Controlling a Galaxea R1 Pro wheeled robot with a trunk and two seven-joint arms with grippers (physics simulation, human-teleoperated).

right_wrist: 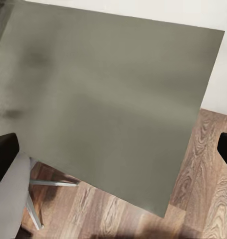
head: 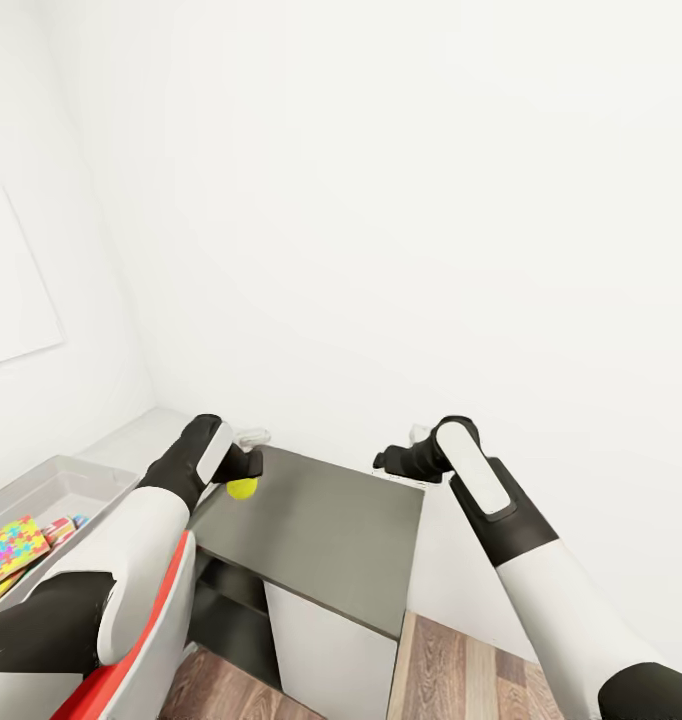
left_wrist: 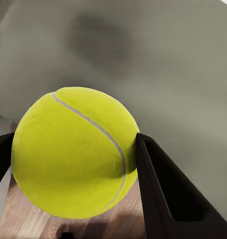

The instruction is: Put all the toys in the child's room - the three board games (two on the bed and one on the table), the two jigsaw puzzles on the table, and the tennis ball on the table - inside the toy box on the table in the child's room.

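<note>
The yellow-green tennis ball (head: 242, 488) hangs over the left edge of the grey table (head: 321, 530), with my left gripper (head: 243, 470) shut on it. Up close in the left wrist view, the ball (left_wrist: 73, 152) sits squeezed between two black fingers (left_wrist: 168, 194). The pale grey toy box (head: 51, 468) lies at the far left, and a colourful jigsaw puzzle (head: 9, 550) rests inside it. My right gripper (head: 391, 462) hovers open above the table's far right corner; in the right wrist view its fingers (right_wrist: 3, 159) stand wide apart over the tabletop (right_wrist: 113, 99).
White walls close in behind and to the left of the table. Wooden floor (head: 461, 670) lies in front of and to the right of the table. A pale chair with thin legs (right_wrist: 28, 199) is on the floor beside the table.
</note>
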